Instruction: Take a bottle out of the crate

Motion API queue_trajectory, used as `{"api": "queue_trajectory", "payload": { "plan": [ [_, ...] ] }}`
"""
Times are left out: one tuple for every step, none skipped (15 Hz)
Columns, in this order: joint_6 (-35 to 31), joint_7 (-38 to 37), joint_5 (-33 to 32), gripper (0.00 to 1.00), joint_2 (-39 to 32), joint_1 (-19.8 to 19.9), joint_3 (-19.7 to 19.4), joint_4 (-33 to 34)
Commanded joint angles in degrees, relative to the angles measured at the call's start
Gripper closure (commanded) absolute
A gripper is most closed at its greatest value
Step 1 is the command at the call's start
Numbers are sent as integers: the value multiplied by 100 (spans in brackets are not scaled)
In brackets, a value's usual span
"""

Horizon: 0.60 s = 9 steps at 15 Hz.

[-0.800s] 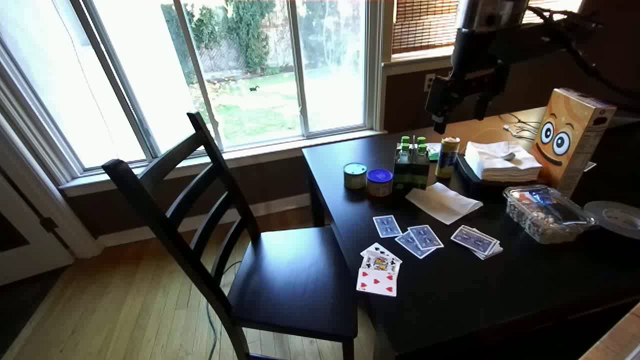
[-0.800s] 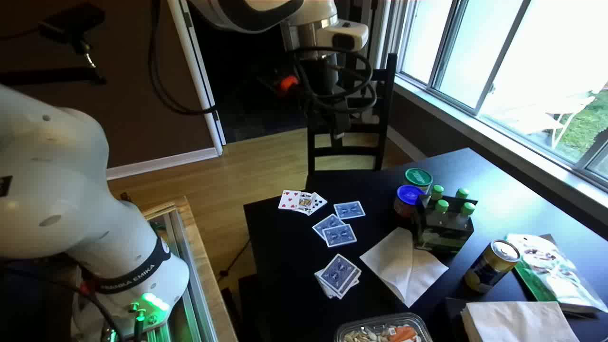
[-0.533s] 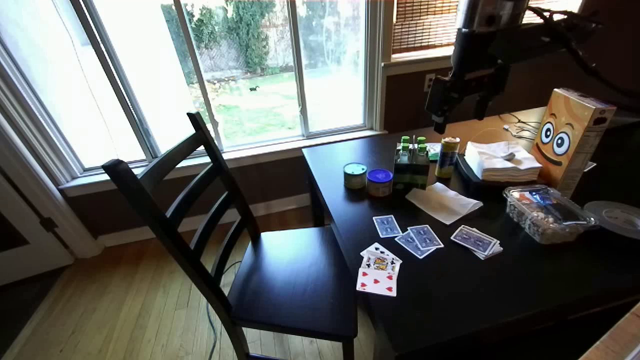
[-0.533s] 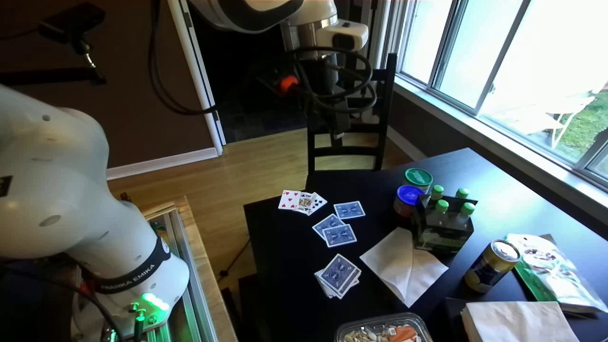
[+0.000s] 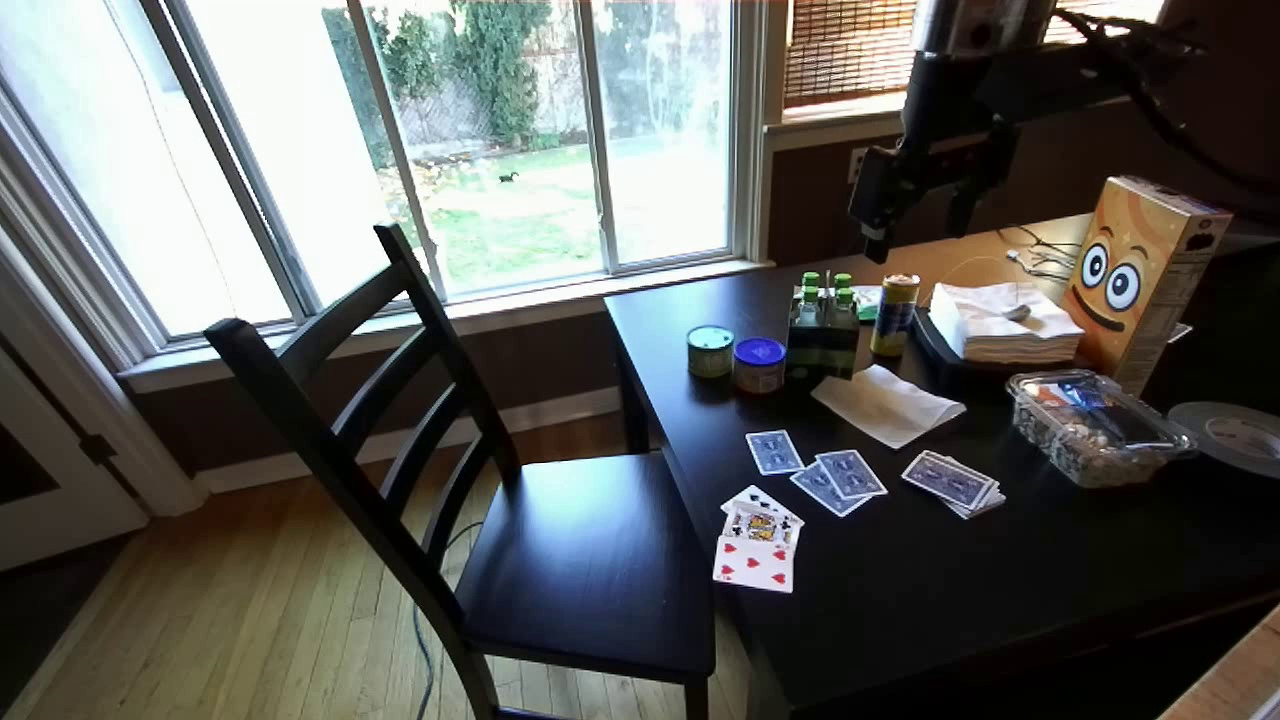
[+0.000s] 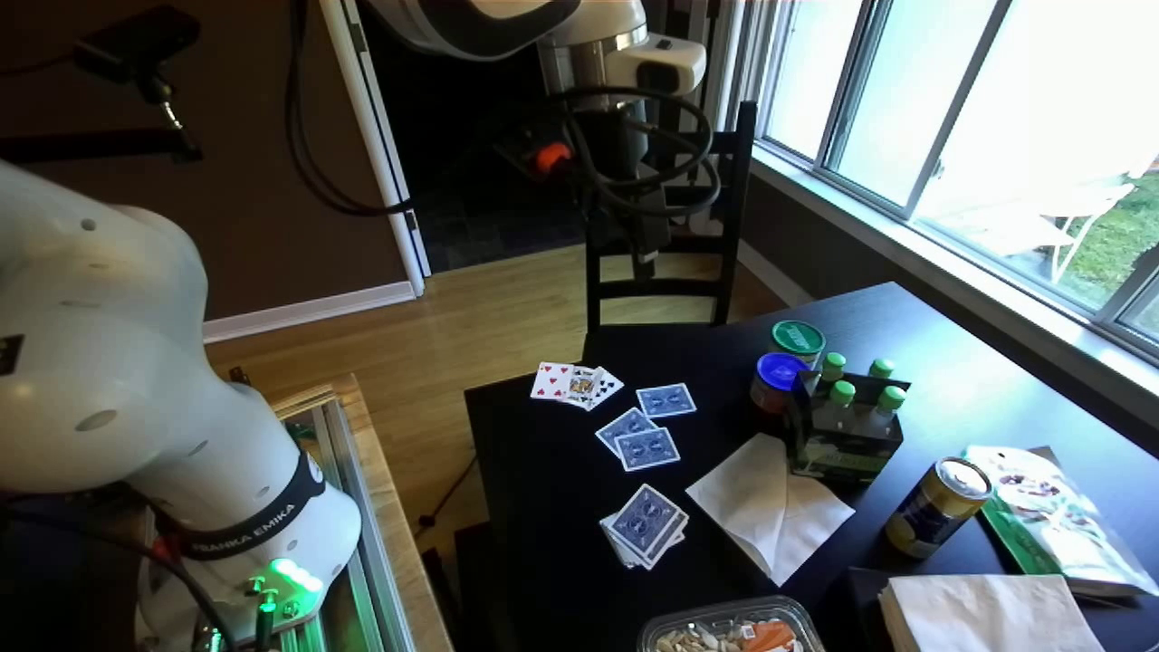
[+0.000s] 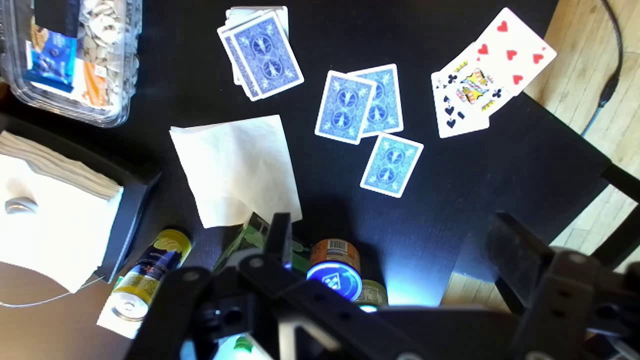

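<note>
The dark crate (image 5: 822,352) stands upright on the black table, and in an exterior view (image 6: 847,453) it holds several slim green bottles. The nearest bottle (image 6: 841,396) shows its pale-green cap above the crate's rim. My gripper (image 5: 918,232) hangs in the air above the table, apart from the crate. In an exterior view (image 6: 644,258) it appears against the chair. In the wrist view (image 7: 392,222) its two fingers are wide apart with nothing between them. There the crate (image 7: 252,232) is mostly hidden behind the left finger, and one green cap (image 7: 243,344) shows at the bottom.
A blue-lidded tub (image 6: 780,373) and a green-lidded tub (image 6: 799,338) stand beside the crate. A yellow can (image 5: 895,315), a napkin (image 5: 890,405), a napkin stack (image 5: 1005,345), playing cards (image 5: 850,475), a clear container (image 5: 1090,430) and a cardboard box (image 5: 1140,280) are on the table.
My arm and gripper have shifted very slightly. The crate, the bottles and the other things have not moved.
</note>
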State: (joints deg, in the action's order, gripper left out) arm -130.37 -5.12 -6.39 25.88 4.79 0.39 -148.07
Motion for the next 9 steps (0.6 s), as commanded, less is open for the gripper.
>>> {"api": "queue_trajectory", "payload": {
  "plan": [
    [69, 209, 498, 0, -448, -86, -324, 641],
    [50, 253, 581, 0, -586, -72, -399, 836],
    [93, 330, 660, 0, -766, -50, -496, 1107],
    [98, 384, 772, 0, -905, -46, -586, 1324],
    [125, 435, 870, 0, -1098, -26, -683, 1594],
    [187, 472, 940, 0, -1262, 5, -771, 1852],
    [88, 455, 1020, 0, -1462, 39, -845, 2071],
    [148, 480, 1118, 0, -1687, 72, -935, 2345],
    [70, 529, 1209, 0, -1923, 99, -1006, 2546]
  ]
}}
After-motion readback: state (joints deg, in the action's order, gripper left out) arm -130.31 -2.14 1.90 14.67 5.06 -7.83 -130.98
